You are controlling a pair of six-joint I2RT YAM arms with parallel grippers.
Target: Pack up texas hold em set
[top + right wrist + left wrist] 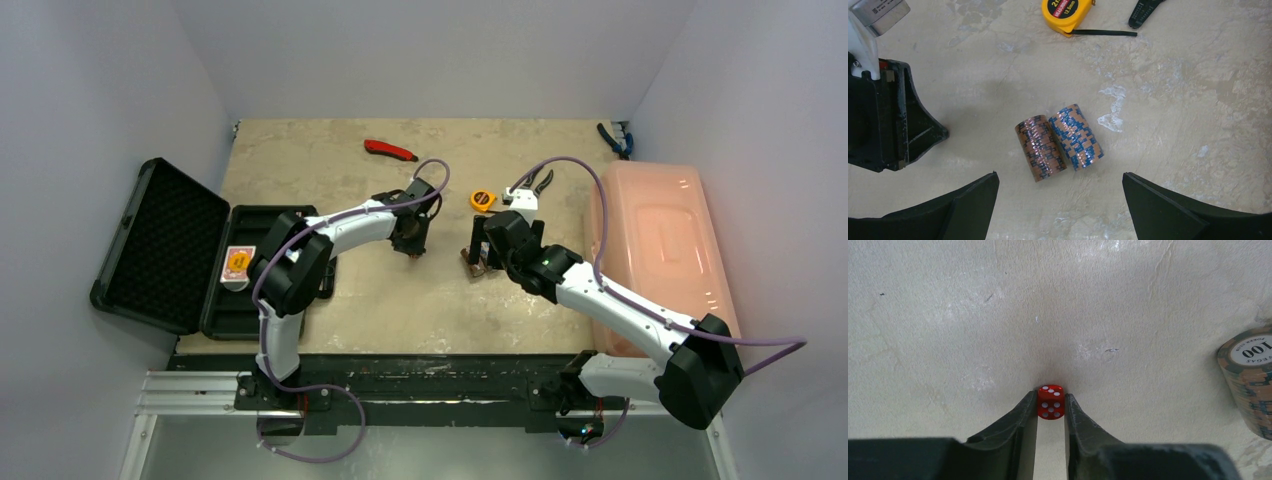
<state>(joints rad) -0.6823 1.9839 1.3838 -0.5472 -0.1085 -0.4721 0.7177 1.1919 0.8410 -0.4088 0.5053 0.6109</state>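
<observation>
Left wrist view: the left gripper [1051, 410] had its fingers [1020, 422] drawn narrow onto a red die [1050, 401], one pad on each side face. We could not tell whether the die touched the table [998, 315]. Ahead and to the left of it we saw only bare, scuffed tabletop. At the right edge of that view lay one chip roll [1248, 382], well apart from the die. Its end label read "100", with "POKER CLUB" and "VEGAS" around the rim.

In the right wrist view the right gripper [1059, 187] had its fingers [965, 207] spread wide and held nothing. Just beyond the tips lay a brown roll [1040, 148] and a blue roll [1076, 136], side by side and touching, on their sides. There was free table on both flanks of the pair. Farther out sat a yellow tape [1068, 15], its black strap lying out to the right. On it we read "MEASURING" and "12.5mm".

From the top view the two grippers stood near each other at mid-table, with a bare strip between them. The case [160, 235] lay open at the left table edge, its foam-lined lid tilted out toward the wall. A deck [238, 262] sat in its base. A pink bin [660, 240] filled the right edge. A red tool [390, 150] and pliers [615, 140] lay near the far edge. We saw open table between the arms and the near rail.
</observation>
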